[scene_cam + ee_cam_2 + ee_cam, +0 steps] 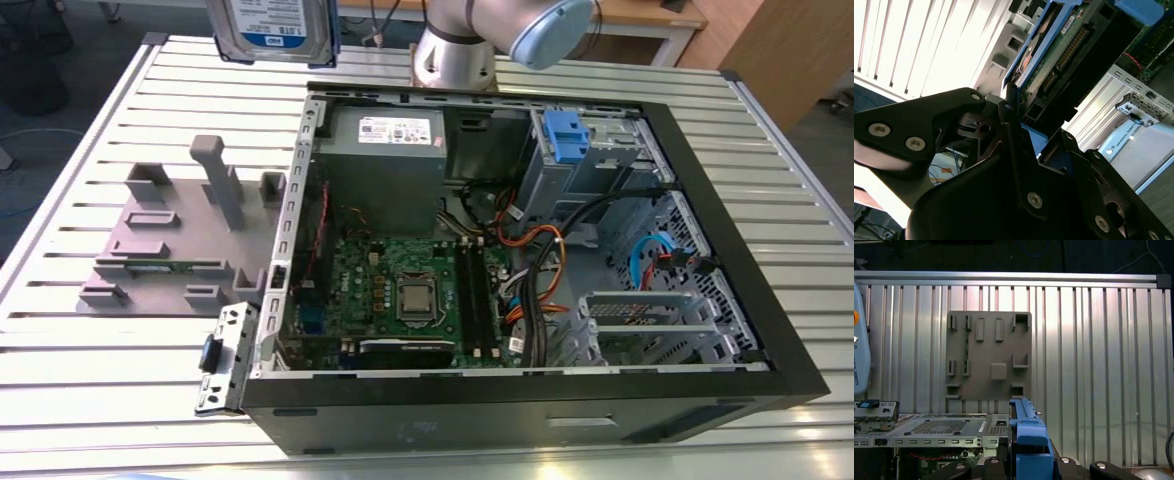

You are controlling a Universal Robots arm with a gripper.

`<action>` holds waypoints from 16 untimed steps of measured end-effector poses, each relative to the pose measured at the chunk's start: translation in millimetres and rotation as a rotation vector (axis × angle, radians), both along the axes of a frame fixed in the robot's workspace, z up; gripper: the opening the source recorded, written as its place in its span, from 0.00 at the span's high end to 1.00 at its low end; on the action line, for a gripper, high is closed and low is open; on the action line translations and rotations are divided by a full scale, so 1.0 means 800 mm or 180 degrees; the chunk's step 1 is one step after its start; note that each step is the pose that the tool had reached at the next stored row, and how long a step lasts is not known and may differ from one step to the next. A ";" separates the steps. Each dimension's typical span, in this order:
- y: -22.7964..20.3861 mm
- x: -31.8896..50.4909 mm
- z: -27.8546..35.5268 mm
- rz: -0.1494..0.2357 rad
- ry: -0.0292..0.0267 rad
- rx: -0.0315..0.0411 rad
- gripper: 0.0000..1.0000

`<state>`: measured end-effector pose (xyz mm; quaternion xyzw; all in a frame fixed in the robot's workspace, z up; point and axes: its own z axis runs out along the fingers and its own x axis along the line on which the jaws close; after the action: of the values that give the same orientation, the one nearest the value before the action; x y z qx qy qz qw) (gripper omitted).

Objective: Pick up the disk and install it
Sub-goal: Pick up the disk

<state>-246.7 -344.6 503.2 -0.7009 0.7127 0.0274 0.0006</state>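
Slatted metal table (80, 400): carries an open computer case (534, 415) lying on its side, and a grey fixture plate (160, 250) just beside the case on the exterior view's left; one pair of the plate's slots holds a thin green memory stick.

Case interior: mainboard exposed; a metal drive bay (594, 165) sits in the far corner toward the exterior view's right, with a small blue latch piece (566, 130) at its mouth.

The disk (276, 25): off the table, held high above its far edge, up and to the exterior view's left of the case; label facing the exterior camera, long axis roughly upright; blue bracket (1029, 432) running along its edge in the first wrist view.

Gripper (1014, 125): clamped on the disk's bracketed edge, black fingers (1009, 107) pressed to it, circuit-board face showing beyond them in the second wrist view.

Governing relation: the bay lies lower and well apart toward the exterior view's right of the held disk; judged, the disk's long axis is not yet aligned with the bay opening.
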 end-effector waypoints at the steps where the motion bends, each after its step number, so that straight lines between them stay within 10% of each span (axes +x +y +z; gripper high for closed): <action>1: 0.0000 0.001 0.0000 0.0000 0.0000 0.0000 0.63; 16: 0.0000 0.017 0.0000 0.0000 0.0000 0.0000 0.63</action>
<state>-232.8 -344.6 503.2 -0.7010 0.7127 0.0274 0.0006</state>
